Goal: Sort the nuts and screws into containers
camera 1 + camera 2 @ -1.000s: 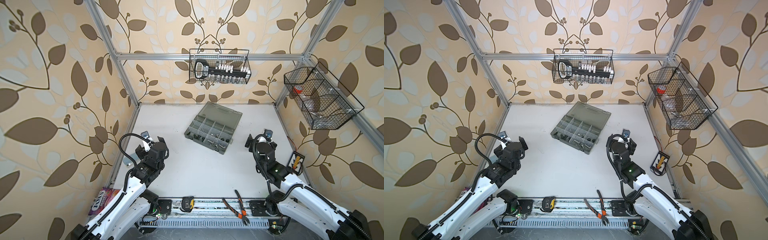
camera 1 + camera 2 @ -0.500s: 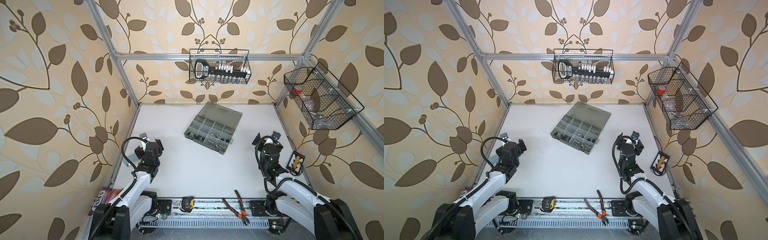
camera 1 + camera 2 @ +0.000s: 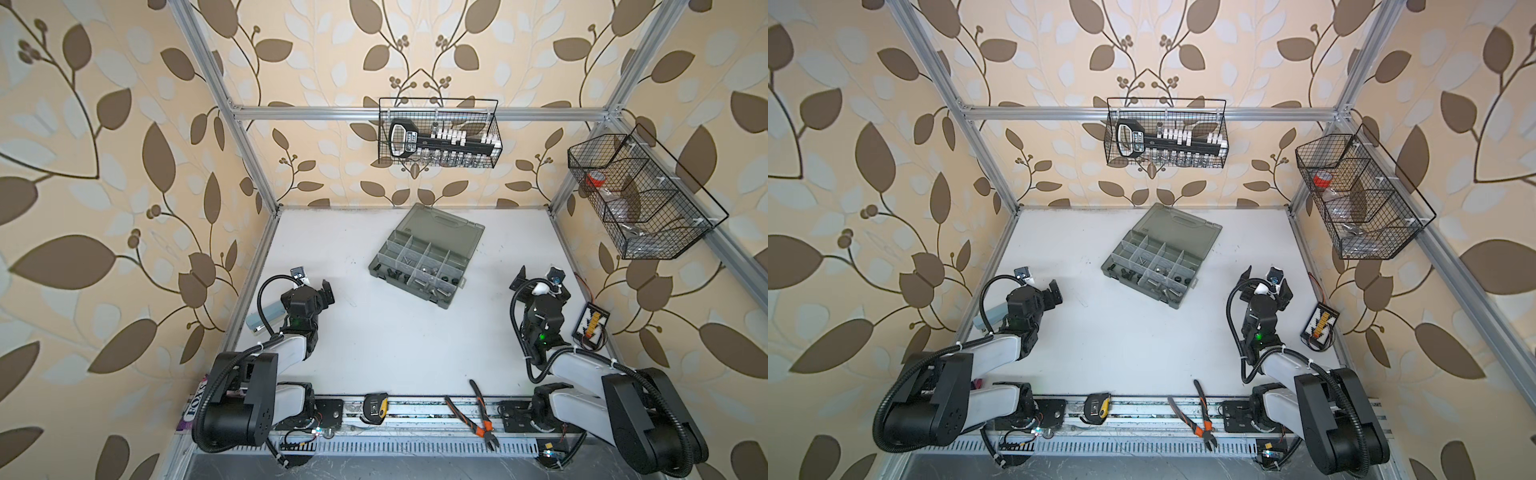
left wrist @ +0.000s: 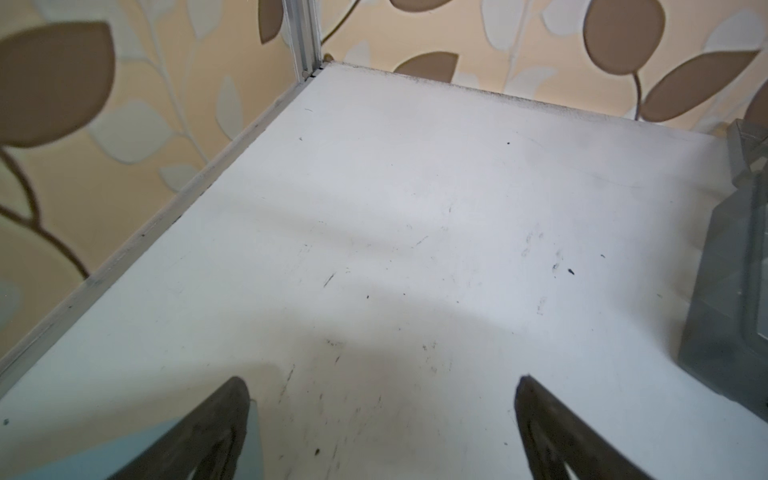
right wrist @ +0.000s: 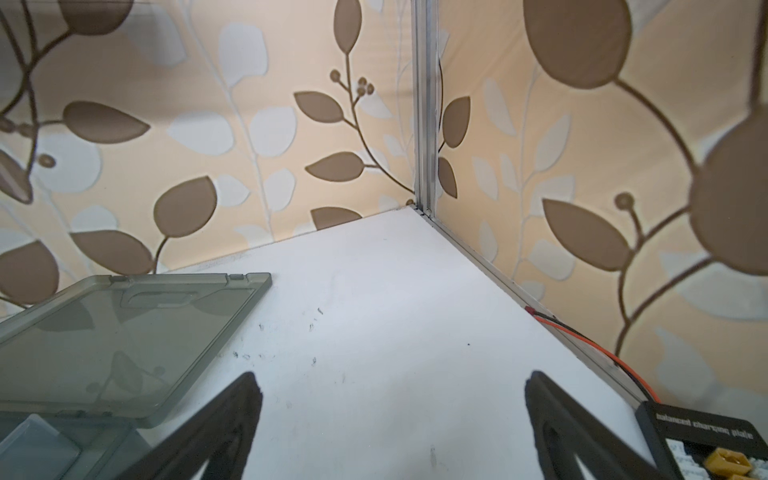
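Observation:
The grey organiser box (image 3: 428,255) (image 3: 1158,262) lies in the middle of the white table with its lid (image 5: 124,332) folded open. Its containers (image 3: 409,249) are small divided compartments. The screws and nuts show only as tiny black (image 3: 392,272) and silver (image 3: 434,287) pieces inside them, too small to tell apart. My left gripper (image 3: 322,296) (image 4: 381,380) hangs open and empty over bare table, left of the box. My right gripper (image 3: 540,283) (image 5: 392,376) is open and empty too, to the right of the box.
Black wire baskets hang on the back wall (image 3: 438,133) and the right wall (image 3: 640,195). Orange-handled pliers (image 3: 478,415) and a tape measure (image 3: 376,409) lie on the front rail. A black charger plate (image 3: 590,326) with a red wire sits beside the right arm.
Both grippers have come down, the left one much more than the right. Both grippers stay open. The box has not moved.

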Controlling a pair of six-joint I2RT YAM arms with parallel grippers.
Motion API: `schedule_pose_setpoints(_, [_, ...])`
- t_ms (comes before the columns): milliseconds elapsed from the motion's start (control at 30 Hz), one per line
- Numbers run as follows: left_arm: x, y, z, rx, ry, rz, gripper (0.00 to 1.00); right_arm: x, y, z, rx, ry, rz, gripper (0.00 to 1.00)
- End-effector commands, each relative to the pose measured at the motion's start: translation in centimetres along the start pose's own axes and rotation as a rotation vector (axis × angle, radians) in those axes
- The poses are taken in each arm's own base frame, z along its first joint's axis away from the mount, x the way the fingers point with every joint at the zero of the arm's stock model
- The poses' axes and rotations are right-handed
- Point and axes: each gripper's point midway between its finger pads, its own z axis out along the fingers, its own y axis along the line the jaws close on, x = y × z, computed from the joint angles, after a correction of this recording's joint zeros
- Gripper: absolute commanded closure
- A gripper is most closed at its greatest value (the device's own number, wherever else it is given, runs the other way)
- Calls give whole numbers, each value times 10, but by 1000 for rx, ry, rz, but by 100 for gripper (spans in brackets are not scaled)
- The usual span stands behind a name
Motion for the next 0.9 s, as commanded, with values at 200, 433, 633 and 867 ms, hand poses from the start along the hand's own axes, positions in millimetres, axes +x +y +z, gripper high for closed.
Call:
schedule_pose_setpoints(200, [-8,-29,30,133,-17,51,1,6,-7,-1,-77,-12,62,0])
schedule_pose_setpoints(433, [0,-54,36,260,76,115,1,20,7,-2,-163,-5,22,0])
schedule_pose_setpoints(633, [0,-54,36,260,76,114,1,34,24,-1,-260,-3,-19,0])
schedule_pose_setpoints(867, [0,-53,35,258,74,116,1,47,47,10,-353,64,-85,0])
